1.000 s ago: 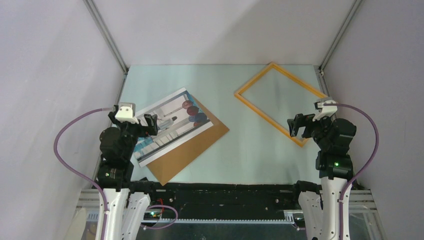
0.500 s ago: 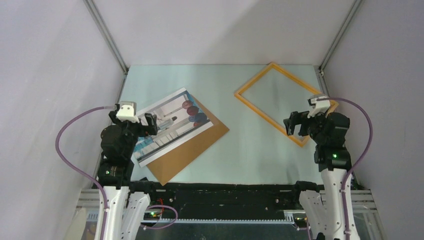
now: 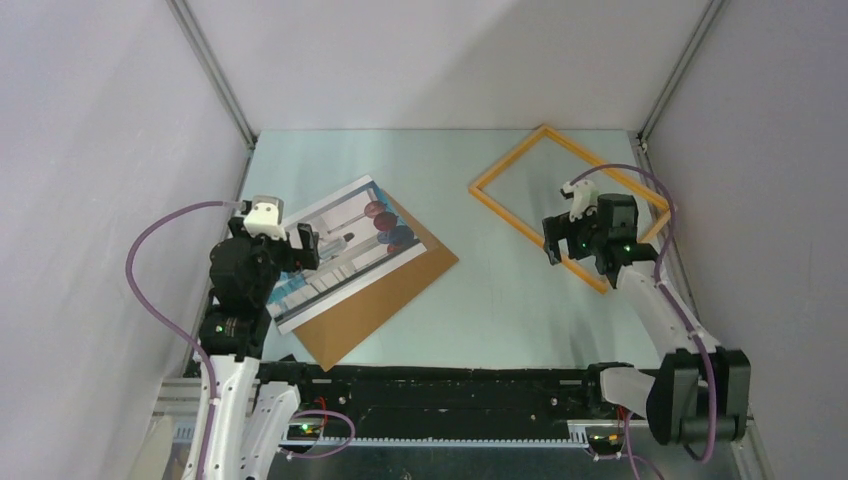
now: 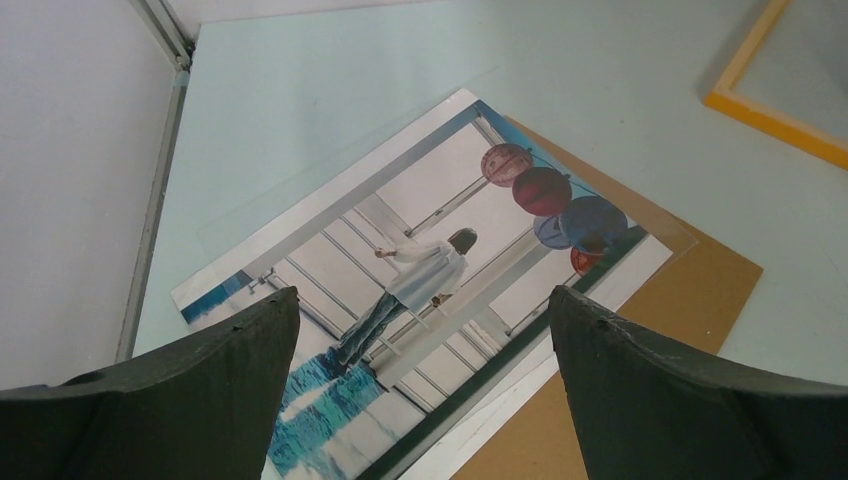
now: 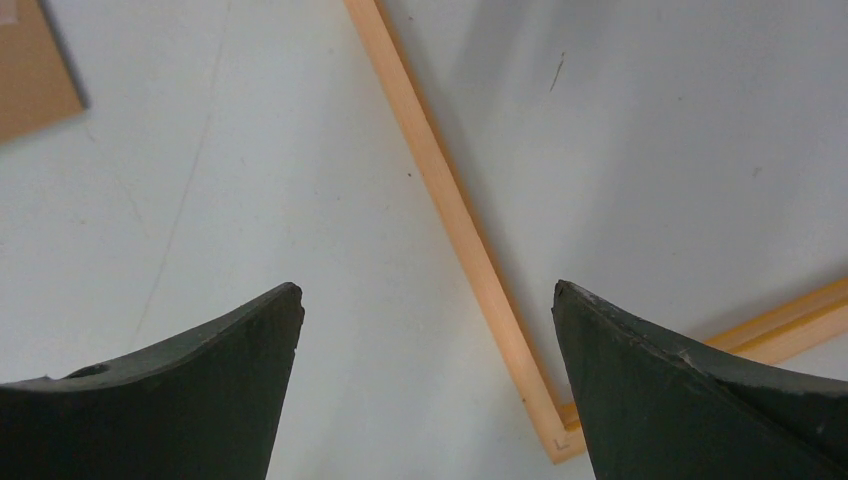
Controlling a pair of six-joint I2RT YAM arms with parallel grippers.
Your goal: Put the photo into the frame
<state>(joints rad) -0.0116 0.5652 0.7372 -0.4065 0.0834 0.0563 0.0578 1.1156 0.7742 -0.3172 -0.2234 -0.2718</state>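
Observation:
The photo (image 3: 340, 248) lies face up on the brown backing board (image 3: 385, 290) at the left of the table; it also shows in the left wrist view (image 4: 420, 290). My left gripper (image 3: 303, 247) hovers over the photo's left part, open and empty (image 4: 425, 330). The orange-yellow frame (image 3: 520, 215) lies flat at the back right, empty; one side of it runs through the right wrist view (image 5: 450, 210). My right gripper (image 3: 557, 240) is open and empty above the frame's near side (image 5: 428, 330).
A clear sheet (image 4: 300, 190) seems to lie over the photo, its edge sticking out past it. Grey walls close in the table on three sides. Metal corner rails (image 3: 215, 75) stand at the back corners.
My right arm has moved down and slightly left, bringing its gripper over the frame's near side. My left gripper has stayed nearly still over the photo. Photo, board and frame have not moved.

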